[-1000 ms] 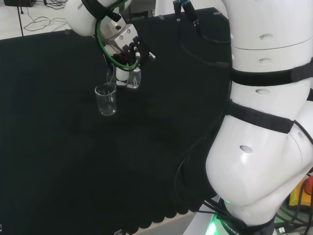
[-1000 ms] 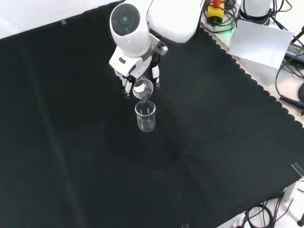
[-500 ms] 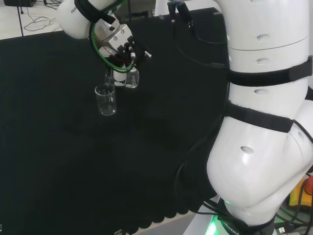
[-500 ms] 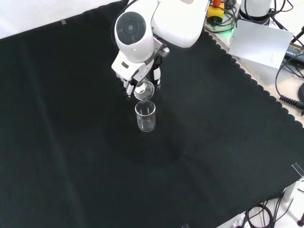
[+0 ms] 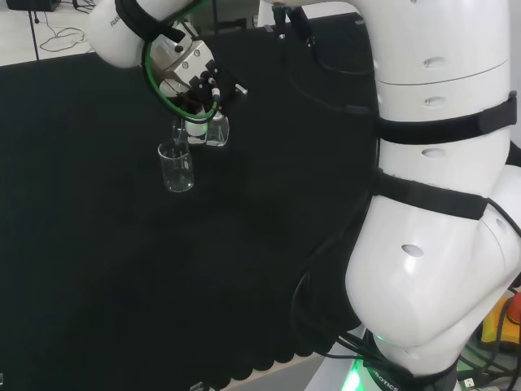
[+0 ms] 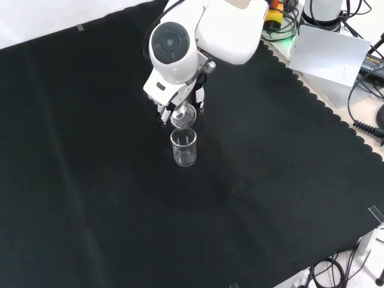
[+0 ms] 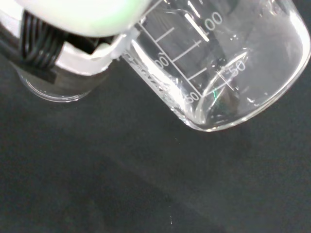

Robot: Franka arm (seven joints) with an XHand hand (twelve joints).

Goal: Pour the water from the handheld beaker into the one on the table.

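Your arm is holding the handheld beaker clamped in the hand tipped above the table beaker on the surface: pouring looks underway.

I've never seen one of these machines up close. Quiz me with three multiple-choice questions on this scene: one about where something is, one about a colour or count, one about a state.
1. In the front view, where is the held beaker relative to the standing beaker?
A. just above it, farther off
B. far to its right
C. at the cloth's near edge

2. What colour is the cloth?
A. white
B. black
C. red

3. How is the held beaker?
A. upright on the cloth
B. lying on the cloth
C. tilted in the robot hand

Answers: 1 A, its mouth sits right above the standing beaker's rim. 2 B, the bench cover is black throughout. 3 C, fingers curl round it and it leans toward the other beaker.
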